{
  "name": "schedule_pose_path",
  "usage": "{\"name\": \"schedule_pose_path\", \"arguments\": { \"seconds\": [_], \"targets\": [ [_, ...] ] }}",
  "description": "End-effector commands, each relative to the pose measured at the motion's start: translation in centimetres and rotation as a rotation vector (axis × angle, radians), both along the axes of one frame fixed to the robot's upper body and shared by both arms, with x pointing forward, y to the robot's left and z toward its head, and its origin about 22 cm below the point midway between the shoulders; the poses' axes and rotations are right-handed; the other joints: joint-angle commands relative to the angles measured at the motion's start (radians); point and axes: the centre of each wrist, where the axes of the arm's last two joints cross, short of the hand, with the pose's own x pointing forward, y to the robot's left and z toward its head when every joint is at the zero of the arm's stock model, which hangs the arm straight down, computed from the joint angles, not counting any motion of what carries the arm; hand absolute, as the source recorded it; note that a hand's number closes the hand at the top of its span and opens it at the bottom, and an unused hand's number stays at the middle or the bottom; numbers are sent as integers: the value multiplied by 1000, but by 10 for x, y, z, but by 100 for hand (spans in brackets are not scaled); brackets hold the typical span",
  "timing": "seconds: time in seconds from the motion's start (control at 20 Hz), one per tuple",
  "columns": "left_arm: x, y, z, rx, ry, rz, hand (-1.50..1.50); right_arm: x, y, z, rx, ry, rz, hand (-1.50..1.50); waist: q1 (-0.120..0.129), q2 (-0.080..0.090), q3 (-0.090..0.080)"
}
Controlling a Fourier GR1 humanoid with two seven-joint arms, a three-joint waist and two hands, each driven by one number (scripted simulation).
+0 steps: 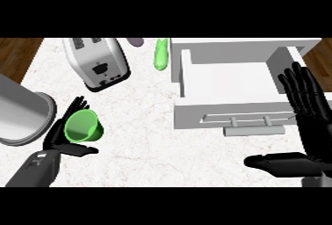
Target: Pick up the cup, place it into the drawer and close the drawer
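A green cup (84,126) stands upright on the counter within my open left hand (62,139) at the lower left, its opening facing up. The fingers reach up behind the cup and the thumb runs along its near side, but the hand is still open around the cup. The white drawer (194,116) stands pulled open at the upper right, its inside bare, with a handle (246,118) on its front panel. At the right edge, beside the drawer's right wall, my right hand (311,114) rests open, fingers straight and pointing up, thumb stretched out to the left.
A silver toaster (97,61) lies at the upper left. A grey pot (19,115) sits at the left edge, close to my left hand. A pale green vegetable (160,53) and a purple object (135,41) lie by the drawer's left side. Wooden floor shows beyond the counter's corners.
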Motion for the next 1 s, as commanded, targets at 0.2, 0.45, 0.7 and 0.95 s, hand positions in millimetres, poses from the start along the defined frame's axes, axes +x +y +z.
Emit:
{"name": "schedule_pose_path", "arguments": {
  "seconds": [0.2, 0.45, 0.7, 0.95],
  "targets": [
    [6, -18, -3, -235, -93, -157, -150, 6, 1, -5, 11, 10, -2, -150, 6, 2, 0],
    [11, -26, -2, -306, -89, -205, 150, 4, -9, -3, 8, 18, -3, -150, -5, 3, -1],
    [7, -51, -13, -426, -56, -249, 150, 1, -6, -1, 12, 13, 8, -150, 4, -5, 1],
    [14, -47, -4, -419, -139, -253, 150, 6, -1, 6, -3, 7, 7, -150, 6, -2, -1]
  ]
}}
